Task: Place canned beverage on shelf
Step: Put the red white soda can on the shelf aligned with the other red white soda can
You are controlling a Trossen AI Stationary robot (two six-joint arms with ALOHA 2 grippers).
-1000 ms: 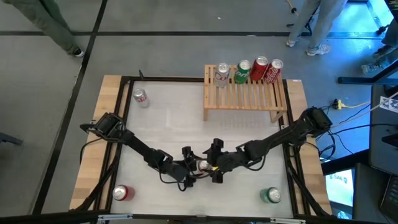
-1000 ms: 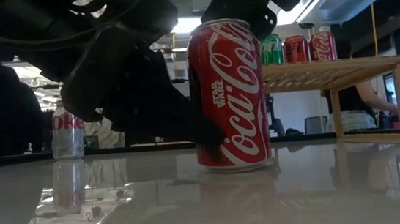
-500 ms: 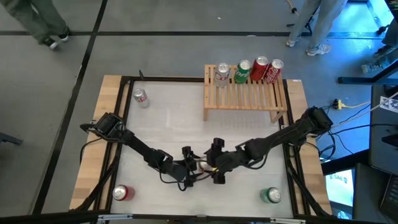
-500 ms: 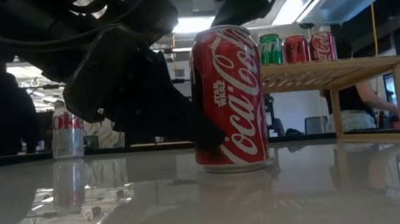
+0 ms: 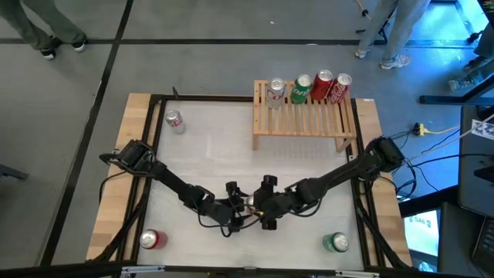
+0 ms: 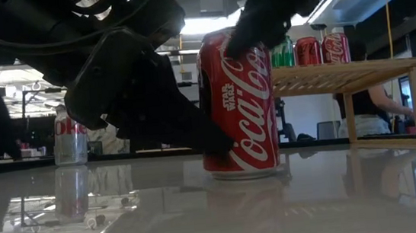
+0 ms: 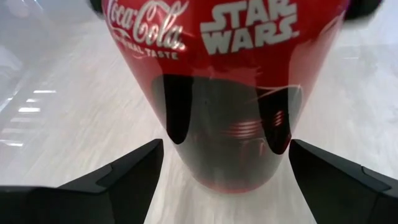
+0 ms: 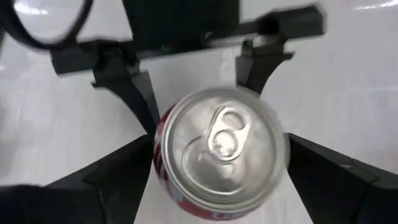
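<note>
- Currently the red can (image 6: 237,102) stands upright on the tabletop (image 5: 216,154), near the front edge, midway between both arms.
- Left tool (image 7: 221,165): fingers spread, flanking the can's base without pinching it.
- Right tool (image 8: 217,158): fingers spread, now lowered over the can's top; a second ago it hung higher.
- Centre the right fingers on the can body before pressing them together; keep the left tool still meanwhile.
- Farther back, the shelf (image 5: 305,117) carries four cans along its rear edge; its front slats are bare.
</note>
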